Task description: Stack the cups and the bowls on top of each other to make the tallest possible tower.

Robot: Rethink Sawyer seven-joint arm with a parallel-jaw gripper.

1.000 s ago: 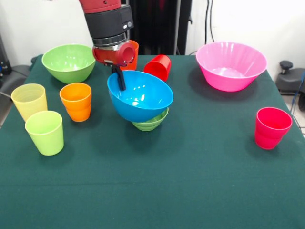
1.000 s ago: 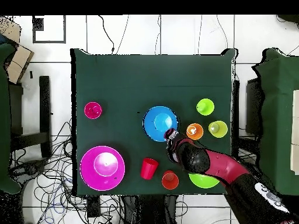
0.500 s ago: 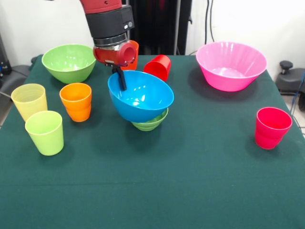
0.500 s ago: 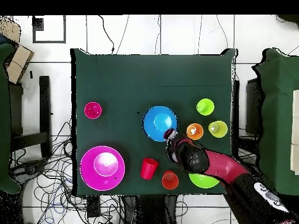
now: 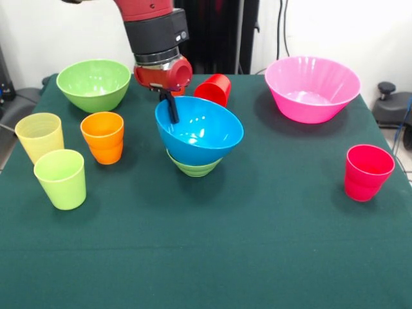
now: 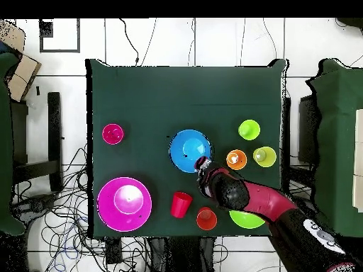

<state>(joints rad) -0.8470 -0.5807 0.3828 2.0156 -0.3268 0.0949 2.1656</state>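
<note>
My gripper (image 5: 170,108) is shut on the back-left rim of the large blue bowl (image 5: 201,132), with one finger (image 5: 172,111) inside it. The blue bowl sits slightly tilted right over the small light green bowl (image 5: 193,168), which is mostly hidden; I cannot tell whether they touch. From overhead the gripper (image 6: 200,165) is at the blue bowl's (image 6: 188,149) edge. The large pink bowl (image 5: 312,88) and large green bowl (image 5: 93,84) stand apart at the back corners. The yellow cup (image 5: 40,136), lime cup (image 5: 61,178) and orange cup (image 5: 103,136) stand at the left.
A red cup (image 5: 214,89) lies on its side behind the blue bowl. A pinkish-red cup (image 5: 367,172) stands alone at the right. A second orange cup (image 6: 206,219) shows fully only overhead, near the arm (image 6: 248,198), which covers part of the large green bowl (image 6: 244,221).
The gripper has carried the blue bowl a little to the right in the front view, so it is now centred over the small green bowl and less tilted.
</note>
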